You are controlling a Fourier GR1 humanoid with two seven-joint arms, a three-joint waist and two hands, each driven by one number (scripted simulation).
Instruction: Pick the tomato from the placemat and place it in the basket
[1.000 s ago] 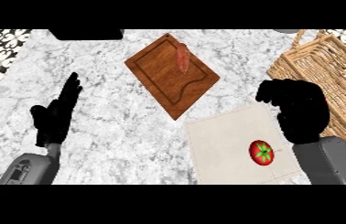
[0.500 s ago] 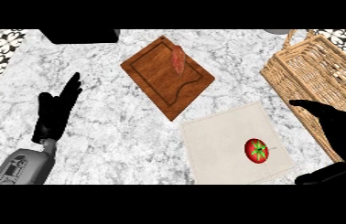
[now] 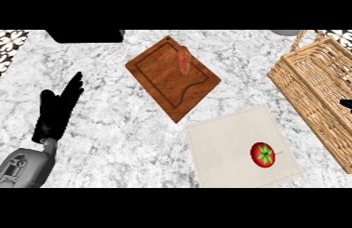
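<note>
Left hand (image 3: 58, 111), black, fingers straight and relaxed, rests near the marble table's (image 3: 117, 129) left edge. Round red tomato (image 3: 262, 154) lies on the pale square placemat (image 3: 227, 148); woven wicker basket (image 3: 313, 87) stands at the right edge, where only a dark fingertip of the right hand (image 3: 346, 103) shows, its spread impossible to tell.

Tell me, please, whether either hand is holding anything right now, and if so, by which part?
Nothing is held. The left hand rests open over the counter, and the tomato lies untouched on the placemat. Only a tip of the right hand shows.

You see a white-grey marble counter (image 3: 131, 129), with patterned tile (image 3: 12, 38) showing at its top-left corner.
</note>
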